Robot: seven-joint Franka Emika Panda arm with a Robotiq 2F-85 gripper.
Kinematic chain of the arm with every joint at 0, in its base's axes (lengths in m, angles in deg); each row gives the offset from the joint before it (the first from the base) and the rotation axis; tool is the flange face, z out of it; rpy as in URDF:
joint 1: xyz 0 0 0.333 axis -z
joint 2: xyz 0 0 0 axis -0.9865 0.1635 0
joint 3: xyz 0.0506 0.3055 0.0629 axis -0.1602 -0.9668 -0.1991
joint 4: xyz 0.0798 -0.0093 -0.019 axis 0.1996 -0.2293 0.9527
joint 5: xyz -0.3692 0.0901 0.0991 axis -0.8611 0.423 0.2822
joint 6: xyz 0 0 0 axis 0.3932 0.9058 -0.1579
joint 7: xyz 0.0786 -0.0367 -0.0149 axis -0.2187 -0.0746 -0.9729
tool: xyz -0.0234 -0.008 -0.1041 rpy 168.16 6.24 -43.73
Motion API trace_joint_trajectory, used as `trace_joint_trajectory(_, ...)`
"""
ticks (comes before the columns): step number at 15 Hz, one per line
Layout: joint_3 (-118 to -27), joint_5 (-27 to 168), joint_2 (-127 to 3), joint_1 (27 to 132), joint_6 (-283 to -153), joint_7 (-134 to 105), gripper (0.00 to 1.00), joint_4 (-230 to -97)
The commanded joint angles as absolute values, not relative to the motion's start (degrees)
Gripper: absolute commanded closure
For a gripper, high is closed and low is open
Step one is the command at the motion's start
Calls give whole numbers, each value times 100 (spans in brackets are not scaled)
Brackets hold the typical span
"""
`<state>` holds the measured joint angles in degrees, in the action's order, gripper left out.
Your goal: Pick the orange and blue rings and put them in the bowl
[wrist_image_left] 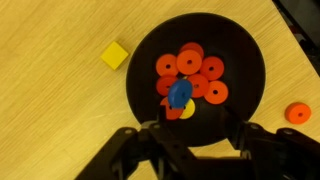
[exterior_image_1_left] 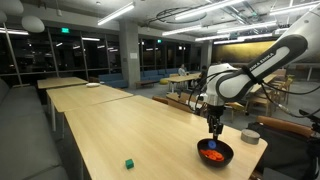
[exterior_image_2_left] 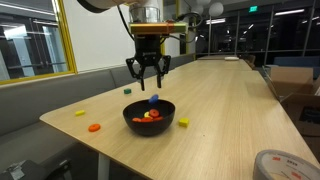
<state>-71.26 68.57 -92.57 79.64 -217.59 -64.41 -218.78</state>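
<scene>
Green cube (exterior_image_1_left: 129, 162) lies nearest on the worktop (exterior_image_1_left: 110, 125), well away from the bowl (exterior_image_1_left: 214, 161); the tool (exterior_image_1_left: 214, 126) hangs straight above the bowl.

In an exterior view, the tool (exterior_image_2_left: 147, 74) has its fingers apart over the bowl (exterior_image_2_left: 149, 126). The blue ring (exterior_image_2_left: 152, 99) is just under them, above the bowl's rim, gripped by nothing. A stray orange ring (exterior_image_2_left: 96, 127) lies on the worktop beside the bowl.

In the wrist view, the blue ring (wrist_image_left: 180, 92) is over the orange rings (wrist_image_left: 190, 68) inside the bowl (wrist_image_left: 245, 50). The stray orange ring (wrist_image_left: 297, 113) lies outside it, so the next reach likely goes sideways from the bowl.
</scene>
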Motion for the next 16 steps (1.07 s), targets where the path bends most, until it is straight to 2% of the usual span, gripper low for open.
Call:
trace_joint_trajectory(1, -7167, 6993, -9234, 7871, -21615, -6435, 11, -21796)
trace_joint_trajectory(2, -7216, 6965, -9280, 7849, -21649, -6394, 2, -21861)
trace_joint_trajectory(3, -7284, 6926, -9362, 7802, -21692, -6385, 0, -21961)
trace_joint_trajectory(11, -7844, 7313, -9726, 6793, -21848, -7168, 0, -22700)
trace_joint_trajectory(16, -8231, 7434, -9643, 6358, -22286, -6858, 0, -22993)
